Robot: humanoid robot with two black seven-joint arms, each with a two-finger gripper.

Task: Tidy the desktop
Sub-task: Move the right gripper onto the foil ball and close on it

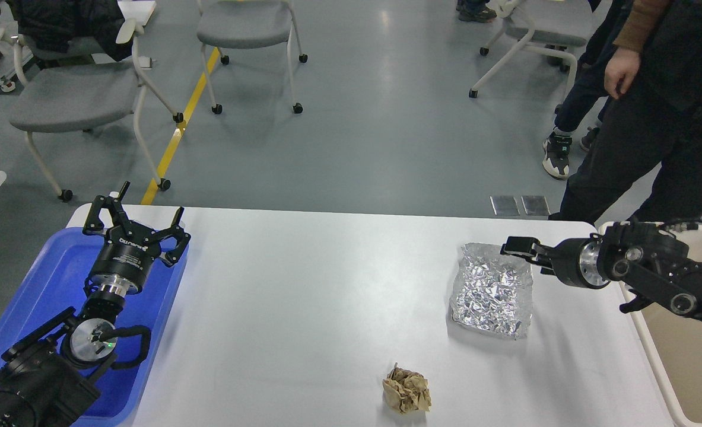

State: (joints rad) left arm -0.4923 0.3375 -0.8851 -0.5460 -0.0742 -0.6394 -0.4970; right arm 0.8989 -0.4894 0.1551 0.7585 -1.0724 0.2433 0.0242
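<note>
Resting on white counter [303, 296]: 1 foil sheet [492, 292], 1 crumpled brown paper ball [407, 389]. Left claw [138, 224] spread above blue tray [48, 279]; right claw [514, 246] at foil's edge, state unclear.

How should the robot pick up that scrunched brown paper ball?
Come straight down from above and pinch the brown paper ball across its middle. It is a lumpy wad sitting alone on the desktop, with no handle and free space on every side for the fingers.
</note>
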